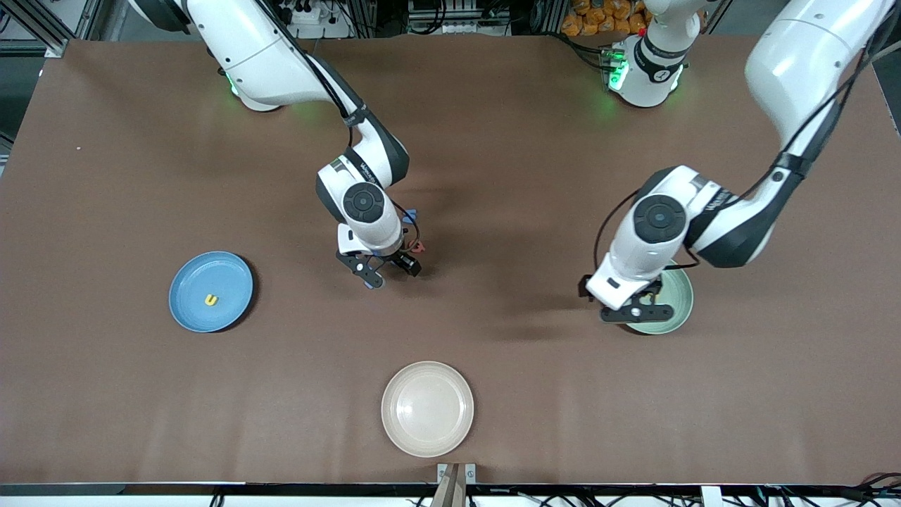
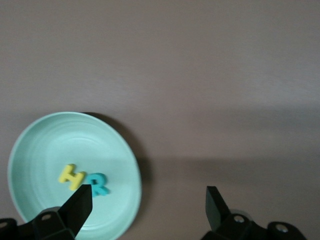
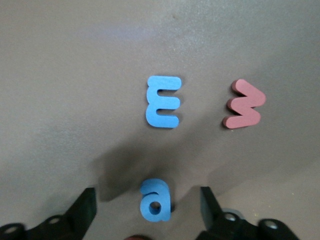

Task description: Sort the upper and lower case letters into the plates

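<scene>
My right gripper (image 1: 388, 269) (image 3: 147, 210) stands open low over mid-table. A blue lower case "a" (image 3: 156, 200) lies on the table between its fingers, with a gap on each side. A blue "m" (image 3: 163, 101) (image 1: 412, 213) and a red "w" (image 3: 243, 104) (image 1: 419, 246) lie close by. My left gripper (image 1: 628, 310) (image 2: 148, 207) hangs open and empty over the rim of the mint green plate (image 1: 679, 296) (image 2: 60, 145). That plate holds a yellow "H" (image 2: 72, 176) and a teal "R" (image 2: 97, 183). The blue plate (image 1: 190, 282) carries one yellow letter (image 1: 211, 300).
A cream-white plate (image 1: 427, 408) with nothing on it sits near the table's front edge, nearer the front camera than the letters. Brown cloth covers the table (image 1: 493, 352) between the three plates.
</scene>
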Action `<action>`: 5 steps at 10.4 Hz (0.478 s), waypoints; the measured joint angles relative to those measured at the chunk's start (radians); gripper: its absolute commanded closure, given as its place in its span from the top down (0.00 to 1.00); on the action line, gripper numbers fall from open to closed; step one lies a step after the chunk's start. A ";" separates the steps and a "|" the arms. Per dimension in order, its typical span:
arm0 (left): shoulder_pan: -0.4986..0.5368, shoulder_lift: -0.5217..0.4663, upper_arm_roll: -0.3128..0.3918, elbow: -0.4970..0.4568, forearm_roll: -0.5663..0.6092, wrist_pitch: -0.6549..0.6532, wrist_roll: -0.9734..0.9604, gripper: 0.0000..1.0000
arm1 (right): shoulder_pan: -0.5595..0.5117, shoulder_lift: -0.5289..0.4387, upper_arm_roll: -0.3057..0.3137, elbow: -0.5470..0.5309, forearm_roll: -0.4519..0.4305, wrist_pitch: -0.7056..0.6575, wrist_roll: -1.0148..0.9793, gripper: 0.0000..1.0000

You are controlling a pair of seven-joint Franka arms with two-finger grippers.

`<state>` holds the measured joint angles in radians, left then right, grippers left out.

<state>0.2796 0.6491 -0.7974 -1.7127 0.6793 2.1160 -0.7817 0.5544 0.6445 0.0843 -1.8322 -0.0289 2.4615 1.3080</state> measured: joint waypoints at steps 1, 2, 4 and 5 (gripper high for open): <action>-0.054 -0.002 0.031 0.027 -0.041 0.000 -0.002 1.00 | 0.000 -0.011 0.001 -0.028 -0.001 0.035 -0.006 0.00; -0.092 -0.006 0.057 0.050 -0.080 -0.001 -0.003 1.00 | 0.003 -0.022 0.003 -0.062 -0.003 0.086 -0.014 0.00; -0.144 -0.025 0.116 0.101 -0.165 -0.001 -0.002 1.00 | 0.004 -0.054 0.004 -0.115 -0.007 0.149 -0.021 0.00; -0.184 -0.037 0.163 0.126 -0.213 -0.001 0.000 1.00 | 0.004 -0.062 0.004 -0.122 -0.008 0.150 -0.022 0.00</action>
<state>0.0951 0.6123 -0.6342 -1.5868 0.4659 2.1155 -0.7820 0.5588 0.5825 0.0887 -1.9545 -0.0365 2.6117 1.2856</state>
